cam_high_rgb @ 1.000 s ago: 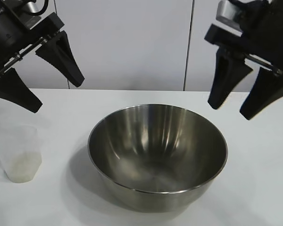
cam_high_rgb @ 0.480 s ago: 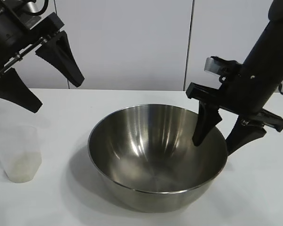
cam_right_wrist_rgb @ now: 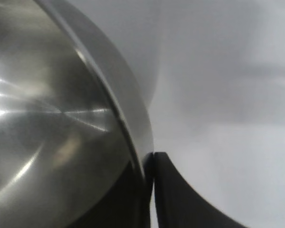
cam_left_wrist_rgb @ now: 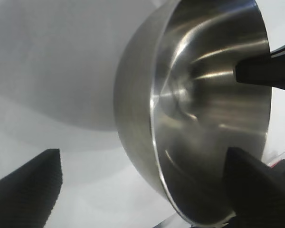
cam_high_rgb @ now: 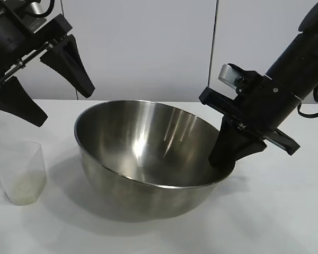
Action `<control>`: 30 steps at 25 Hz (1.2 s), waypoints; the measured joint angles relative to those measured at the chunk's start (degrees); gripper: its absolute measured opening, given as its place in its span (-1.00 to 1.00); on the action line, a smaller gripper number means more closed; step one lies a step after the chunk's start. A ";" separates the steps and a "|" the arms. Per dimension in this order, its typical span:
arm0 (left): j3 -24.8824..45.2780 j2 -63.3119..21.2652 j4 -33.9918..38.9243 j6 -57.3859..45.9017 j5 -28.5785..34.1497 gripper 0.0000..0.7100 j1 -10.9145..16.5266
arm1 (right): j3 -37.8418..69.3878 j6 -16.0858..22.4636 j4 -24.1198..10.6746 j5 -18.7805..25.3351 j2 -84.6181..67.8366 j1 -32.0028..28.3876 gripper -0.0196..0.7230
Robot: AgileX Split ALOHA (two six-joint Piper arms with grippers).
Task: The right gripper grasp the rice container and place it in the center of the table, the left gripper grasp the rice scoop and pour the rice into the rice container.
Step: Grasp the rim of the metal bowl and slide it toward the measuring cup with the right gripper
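Note:
The rice container (cam_high_rgb: 143, 153), a large steel bowl, is held tilted just above the white table (cam_high_rgb: 286, 211), its rim lower on the right side. My right gripper (cam_high_rgb: 222, 159) is shut on that right rim, one finger inside the bowl and one outside. The right wrist view shows the thin rim of the bowl (cam_right_wrist_rgb: 52, 118) pinched between the right gripper (cam_right_wrist_rgb: 149, 159) tips. My left gripper (cam_high_rgb: 63, 108) hangs open high at the left, above the rice scoop (cam_high_rgb: 24, 177), a clear cup with a little rice (cam_high_rgb: 24, 186) at its bottom. In the left wrist view the bowl (cam_left_wrist_rgb: 204, 109) fills the space beyond the open left gripper (cam_left_wrist_rgb: 142, 156).
A pale wall with a vertical seam (cam_high_rgb: 212, 53) stands behind the table. Bare tabletop lies in front of the bowl and to its right.
The right gripper came down from above, straddled the bowl's right rim and shut on it. The bowl has since shifted left and tilted. The left gripper and cup have not moved.

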 joint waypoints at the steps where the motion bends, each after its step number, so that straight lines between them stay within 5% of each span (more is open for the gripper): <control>1: 0.00 0.00 0.00 0.00 0.00 0.86 0.00 | 0.00 0.77 -0.56 -0.86 0.00 0.71 -0.89; 15: 0.00 0.00 0.00 0.00 -0.66 0.86 0.00 | 0.00 10.54 -0.65 -15.32 0.23 11.26 -0.89; 25: 0.00 0.00 0.00 0.00 -0.80 0.86 0.00 | 0.00 13.55 -2.40 -16.16 2.85 11.31 -0.91; 27: 0.00 0.00 0.00 0.00 -0.80 0.86 0.00 | 0.00 13.55 -2.24 -16.23 2.85 11.31 -0.82; 30: 0.00 0.00 0.00 0.00 -0.80 0.86 0.00 | -0.06 13.42 -2.16 -16.02 2.85 11.31 -0.42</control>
